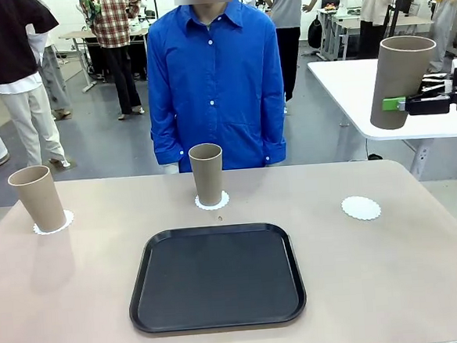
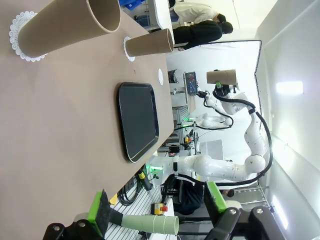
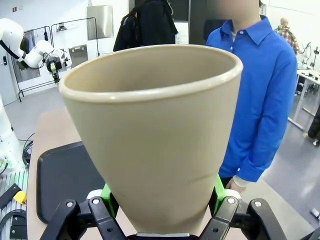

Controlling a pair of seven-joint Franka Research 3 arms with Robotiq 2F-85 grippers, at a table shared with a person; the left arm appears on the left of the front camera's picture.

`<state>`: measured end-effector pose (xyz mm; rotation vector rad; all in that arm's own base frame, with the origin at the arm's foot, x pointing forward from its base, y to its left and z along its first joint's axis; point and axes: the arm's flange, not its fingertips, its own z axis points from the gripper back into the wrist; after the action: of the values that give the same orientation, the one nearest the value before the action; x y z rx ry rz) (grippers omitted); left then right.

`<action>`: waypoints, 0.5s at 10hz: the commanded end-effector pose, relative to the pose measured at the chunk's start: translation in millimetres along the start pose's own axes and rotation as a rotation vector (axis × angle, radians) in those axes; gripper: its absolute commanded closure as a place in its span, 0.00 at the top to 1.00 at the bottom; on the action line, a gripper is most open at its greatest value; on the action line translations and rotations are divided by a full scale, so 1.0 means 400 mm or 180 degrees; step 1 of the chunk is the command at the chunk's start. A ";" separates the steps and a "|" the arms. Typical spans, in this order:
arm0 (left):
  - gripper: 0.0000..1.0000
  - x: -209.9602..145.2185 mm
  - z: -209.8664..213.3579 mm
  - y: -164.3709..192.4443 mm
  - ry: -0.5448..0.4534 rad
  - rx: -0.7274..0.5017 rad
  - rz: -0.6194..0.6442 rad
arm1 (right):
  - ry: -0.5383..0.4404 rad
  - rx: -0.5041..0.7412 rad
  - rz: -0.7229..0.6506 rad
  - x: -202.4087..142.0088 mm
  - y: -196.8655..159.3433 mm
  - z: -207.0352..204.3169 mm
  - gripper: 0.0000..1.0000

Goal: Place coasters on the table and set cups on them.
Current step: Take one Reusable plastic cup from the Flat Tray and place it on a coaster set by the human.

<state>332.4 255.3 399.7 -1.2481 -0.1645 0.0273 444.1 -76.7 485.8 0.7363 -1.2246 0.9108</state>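
Gripping the third cup [image 1: 401, 81] between its pads, the right pincer [image 1: 400, 103] hangs above the table [image 1: 392, 270].

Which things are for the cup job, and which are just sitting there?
For the job: left cup, middle cup, cup held by right gripper, three coasters, one bare, the table.
Just lying about: black tray, white table.

Front camera faces across the table [image 1: 423, 268] — both wrist cameras share its black tray [image 1: 215, 278].

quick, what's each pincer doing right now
left pincer: open, holding nothing
right pincer: shut on a cup, held up off the table
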 end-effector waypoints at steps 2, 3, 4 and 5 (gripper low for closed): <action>1.00 0.000 0.003 -0.005 -0.0033 -0.0024 0.0001 | 0.0000 0.0119 -0.0042 -0.026 -0.058 -0.006 0.82; 1.00 0.000 0.003 -0.005 -0.0033 -0.0024 0.0001 | 0.0009 0.0308 -0.0046 -0.068 -0.101 -0.001 0.82; 1.00 0.000 0.003 -0.005 -0.0033 -0.0024 0.0001 | 0.0020 0.0422 -0.0094 -0.115 -0.148 -0.005 0.82; 1.00 0.000 0.003 -0.005 -0.0033 -0.0024 0.0001 | 0.0046 0.0498 -0.0128 -0.173 -0.178 0.001 0.82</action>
<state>332.4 255.2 399.7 -1.2481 -0.1646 0.0271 482.3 -102.3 430.6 0.8372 -1.1497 0.9404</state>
